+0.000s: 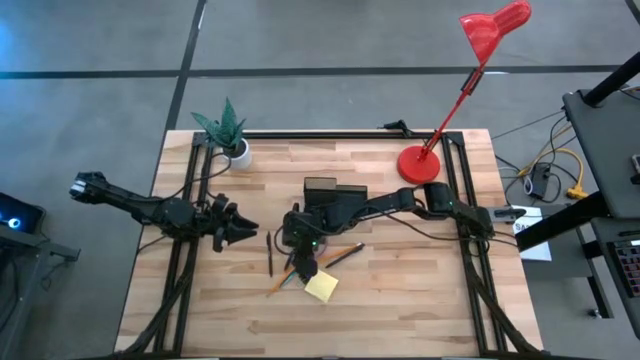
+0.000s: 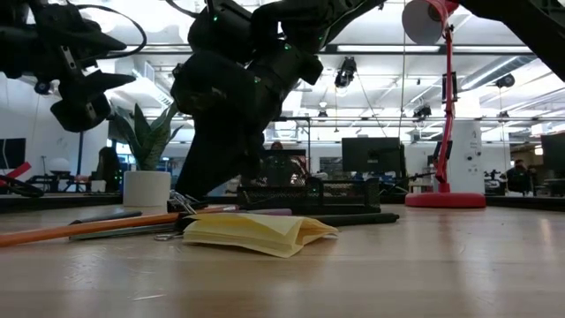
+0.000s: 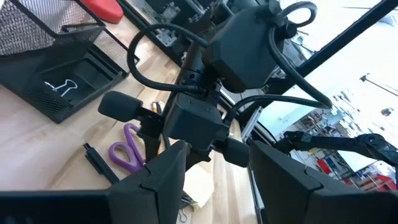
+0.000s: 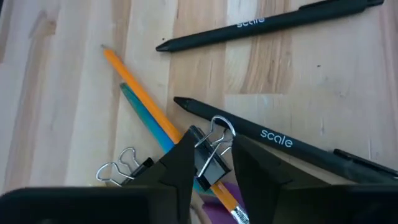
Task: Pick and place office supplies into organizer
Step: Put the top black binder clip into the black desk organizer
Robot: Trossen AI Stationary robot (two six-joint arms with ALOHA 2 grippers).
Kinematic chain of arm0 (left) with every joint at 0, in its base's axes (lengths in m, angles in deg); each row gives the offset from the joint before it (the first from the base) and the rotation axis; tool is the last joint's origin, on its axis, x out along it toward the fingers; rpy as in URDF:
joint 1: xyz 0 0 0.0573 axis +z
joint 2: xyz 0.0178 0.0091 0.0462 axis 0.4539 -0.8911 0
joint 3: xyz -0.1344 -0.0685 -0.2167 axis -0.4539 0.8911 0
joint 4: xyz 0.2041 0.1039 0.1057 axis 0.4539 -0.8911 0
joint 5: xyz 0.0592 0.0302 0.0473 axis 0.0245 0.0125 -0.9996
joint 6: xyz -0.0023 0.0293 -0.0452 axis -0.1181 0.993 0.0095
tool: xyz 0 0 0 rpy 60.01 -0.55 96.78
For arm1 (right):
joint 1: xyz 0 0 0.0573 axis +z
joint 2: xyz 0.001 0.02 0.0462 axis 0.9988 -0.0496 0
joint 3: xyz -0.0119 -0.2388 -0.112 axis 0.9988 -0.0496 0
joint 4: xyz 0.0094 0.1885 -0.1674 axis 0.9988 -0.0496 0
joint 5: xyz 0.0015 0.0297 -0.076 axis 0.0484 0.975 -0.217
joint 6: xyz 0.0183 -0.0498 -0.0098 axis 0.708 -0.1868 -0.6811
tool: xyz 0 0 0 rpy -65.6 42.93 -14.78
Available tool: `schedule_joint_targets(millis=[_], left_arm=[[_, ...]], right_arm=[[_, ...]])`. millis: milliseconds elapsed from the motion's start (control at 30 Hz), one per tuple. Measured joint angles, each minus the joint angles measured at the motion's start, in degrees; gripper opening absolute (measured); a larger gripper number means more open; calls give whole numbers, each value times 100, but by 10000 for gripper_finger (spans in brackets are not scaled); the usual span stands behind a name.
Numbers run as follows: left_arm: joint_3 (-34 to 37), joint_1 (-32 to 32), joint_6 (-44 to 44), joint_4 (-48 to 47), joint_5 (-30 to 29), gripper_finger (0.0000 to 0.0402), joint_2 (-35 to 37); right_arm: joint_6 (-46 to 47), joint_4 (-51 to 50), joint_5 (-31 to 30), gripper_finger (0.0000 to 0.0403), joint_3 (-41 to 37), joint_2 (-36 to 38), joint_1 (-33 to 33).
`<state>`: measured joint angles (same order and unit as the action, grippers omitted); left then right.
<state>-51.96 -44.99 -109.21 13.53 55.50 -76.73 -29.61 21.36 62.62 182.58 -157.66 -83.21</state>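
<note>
My right gripper (image 4: 210, 163) reaches down into a heap of supplies in the table's middle and is closing around a small black binder clip (image 4: 209, 167). Around it lie an orange pencil (image 4: 140, 93), a teal pencil (image 4: 144, 117), two black pens (image 4: 267, 22) (image 4: 273, 138), a second clip (image 4: 124, 167) and purple scissors (image 3: 127, 149). The yellow sticky-note pad (image 1: 321, 287) lies flat just near of the heap. The black mesh organizer (image 1: 322, 190) stands beyond the heap, with a clip (image 3: 59, 87) in its low tray. My left gripper (image 1: 245, 232) waits open to the heap's left. My right gripper has the black body (image 4: 205, 171) of the binder clip between its two fingers, coming slanting down from above. The clip's wire handles (image 4: 222, 127) stick out ahead of the fingertips. The clip sits over the orange and teal pencils; whether it is off them I cannot tell.
A red desk lamp's round base (image 1: 420, 163) stands at the far right and a potted plant (image 1: 232, 140) at the far left. A lone dark pen (image 1: 269, 252) lies left of the heap. Bare wood spreads along the near edge (image 1: 330, 330).
</note>
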Motion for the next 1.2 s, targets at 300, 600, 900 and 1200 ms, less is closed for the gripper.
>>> schedule_joint_targets(millis=[300, 600, 900, 1200], left_arm=[[0, 0, -16, 10, -79, 167, -1], [0, 0, -146, 22, -79, 167, -2], [2, 0, -149, -7, -76, 167, -4], [2, 0, -149, -7, -76, 167, 0]], right_arm=[[-34, 300, -93, 62, -71, 0, 2], [-62, 433, -265, 119, -122, -82, 0], [-168, 463, -175, 163, -118, -129, 7], [-236, 380, 229, 166, -41, -118, 22]])
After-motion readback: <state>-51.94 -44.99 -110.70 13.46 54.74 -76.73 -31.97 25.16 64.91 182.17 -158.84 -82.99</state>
